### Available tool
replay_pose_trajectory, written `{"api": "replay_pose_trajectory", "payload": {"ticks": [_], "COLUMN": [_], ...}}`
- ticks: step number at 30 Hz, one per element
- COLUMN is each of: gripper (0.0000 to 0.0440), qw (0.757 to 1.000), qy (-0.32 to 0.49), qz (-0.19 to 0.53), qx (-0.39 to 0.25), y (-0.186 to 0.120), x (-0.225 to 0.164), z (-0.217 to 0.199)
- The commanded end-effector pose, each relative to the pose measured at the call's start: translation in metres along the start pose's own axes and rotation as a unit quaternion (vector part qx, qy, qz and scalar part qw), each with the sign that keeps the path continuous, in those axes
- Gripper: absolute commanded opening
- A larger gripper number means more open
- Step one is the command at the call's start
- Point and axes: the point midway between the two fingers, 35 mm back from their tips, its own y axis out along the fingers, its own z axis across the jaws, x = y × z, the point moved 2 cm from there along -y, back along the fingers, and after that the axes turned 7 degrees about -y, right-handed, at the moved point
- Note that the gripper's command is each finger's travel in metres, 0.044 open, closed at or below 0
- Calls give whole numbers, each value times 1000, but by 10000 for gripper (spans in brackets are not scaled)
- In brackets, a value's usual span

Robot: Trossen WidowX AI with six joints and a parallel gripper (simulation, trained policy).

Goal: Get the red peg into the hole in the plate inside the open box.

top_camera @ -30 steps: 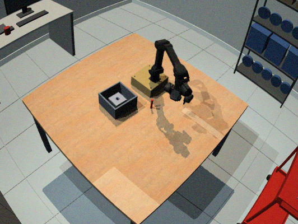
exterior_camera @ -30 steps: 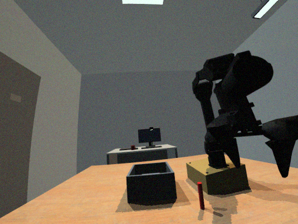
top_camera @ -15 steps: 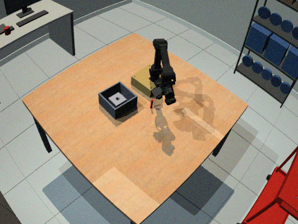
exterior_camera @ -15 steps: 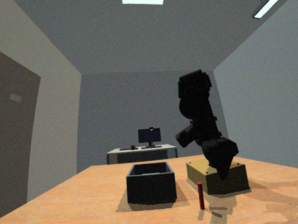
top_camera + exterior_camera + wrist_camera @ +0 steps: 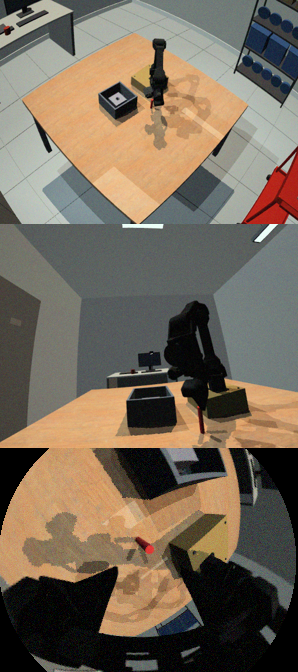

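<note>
Nearest in the exterior view, the red peg (image 5: 152, 103) (image 5: 200, 420) (image 5: 144, 544) stands on its end on the table (image 5: 84, 140) (image 5: 70, 417) (image 5: 50, 498), to the right of the open box (image 5: 126, 107) (image 5: 151, 413) (image 5: 150, 478) and outside it. The gripper (image 5: 153, 98) (image 5: 203, 406) (image 5: 150, 570) is down by the peg's upper end, its fingers spread wide with nothing between them. From the wrist, the peg's top shows just beyond the line of the tips, roughly midway across the gap; how high the tips ride over the table is hard to judge, the arm being so dark.

Farther back on the right sits the yellow block (image 5: 141, 78) (image 5: 229, 401) (image 5: 212, 543) under the arm. The pale plate (image 5: 113, 101) (image 5: 182, 455) lies in the box, its hole still unfilled.

The step in hand looks like lining up for the grasp. Next, the fingers should centre around the peg, drop a little, and only then close; a pad that comes in off-centre could tip it over.

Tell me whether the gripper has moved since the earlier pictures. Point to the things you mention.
Yes: in the top view, the gripper (image 5: 153, 98) (image 5: 150, 570) has come closer to the box (image 5: 126, 112) (image 5: 175, 487).
</note>
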Motion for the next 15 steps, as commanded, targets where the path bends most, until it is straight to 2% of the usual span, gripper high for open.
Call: {"api": "replay_pose_trajectory", "payload": {"ticks": [1, 15], "gripper": [438, 434], "qw": [1000, 999], "qy": [19, 34], "qz": [-5, -33], "qx": [-8, -1], "y": [13, 70], "x": [7, 23], "z": [-4, 1]}}
